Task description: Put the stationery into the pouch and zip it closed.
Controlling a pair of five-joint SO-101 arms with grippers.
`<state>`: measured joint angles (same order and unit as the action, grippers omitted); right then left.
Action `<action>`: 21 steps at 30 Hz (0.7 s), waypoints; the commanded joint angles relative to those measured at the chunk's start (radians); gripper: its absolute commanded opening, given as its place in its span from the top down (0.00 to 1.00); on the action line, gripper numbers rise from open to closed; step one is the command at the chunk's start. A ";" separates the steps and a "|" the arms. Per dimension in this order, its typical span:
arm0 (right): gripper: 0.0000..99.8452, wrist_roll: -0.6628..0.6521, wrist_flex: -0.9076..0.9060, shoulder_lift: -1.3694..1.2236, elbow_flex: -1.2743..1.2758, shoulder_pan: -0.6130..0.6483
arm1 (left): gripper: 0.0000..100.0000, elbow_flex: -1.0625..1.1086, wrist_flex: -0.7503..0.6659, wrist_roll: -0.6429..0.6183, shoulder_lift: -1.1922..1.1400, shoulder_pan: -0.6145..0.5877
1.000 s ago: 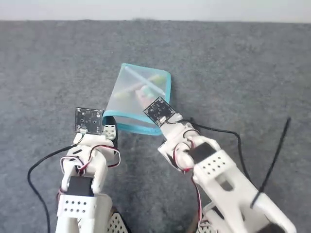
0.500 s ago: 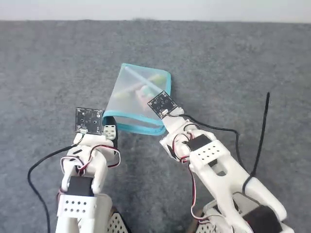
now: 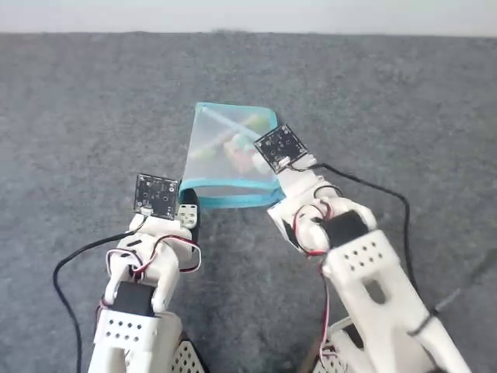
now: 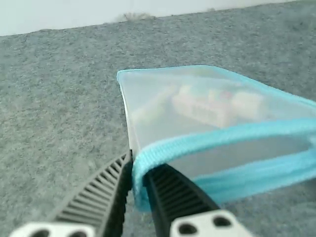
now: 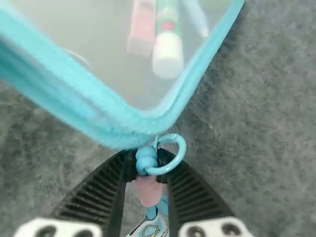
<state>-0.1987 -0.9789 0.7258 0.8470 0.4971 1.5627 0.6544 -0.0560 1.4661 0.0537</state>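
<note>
- The left pincer (image 4: 136, 165) is narrowed onto the near corner of the pouch (image 4: 197, 108), with the teal edge band pinched between its ribbed pads. This grip most likely anchors the pouch so it does not slide when the zip is drawn.
- The right pincer (image 5: 146, 163) is at the opposite end of the same near edge. It is clamped on the zipper pull (image 5: 148, 190), and the pull's teal ring (image 5: 169, 150) shows just above the pads. Holding the tab rather than the fabric gives a straight pull along the zip line.
- In the high view, the teal zip edge (image 3: 229, 194) stretches between the two arms. The opposing holds seem meant to keep it taut.
- The pull sits at the pouch's corner, and the zip is still open.
- The stationery (image 5: 165, 44) lies inside the pouch beyond the zip and shows through the translucent wall as a pale tube and a pink piece side by side. The loading step therefore appears done.
- The pouch's far end rests flat on the grey counter (image 3: 93, 101), which extends well beyond it.
</note>
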 commanded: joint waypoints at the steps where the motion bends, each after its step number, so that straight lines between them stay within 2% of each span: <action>1: 0.99 -0.072 -0.113 0.071 -0.144 -0.005 | 0.99 -0.024 -0.023 0.009 0.005 0.011; 5: 0.99 -0.098 -0.200 0.071 -0.262 0.067 | 0.99 -0.019 -0.031 0.009 0.003 0.037; 12: 0.99 -0.135 -0.317 -0.010 -0.404 0.306 | 0.99 -0.019 -0.035 0.009 0.002 0.040; 21: 0.99 -0.203 -0.383 -0.071 -0.582 0.449 | 0.99 -0.019 -0.034 0.011 0.000 0.041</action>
<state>-0.3644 -1.3410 0.6460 0.3943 0.8654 1.5627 0.6544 -0.0560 1.4661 0.0752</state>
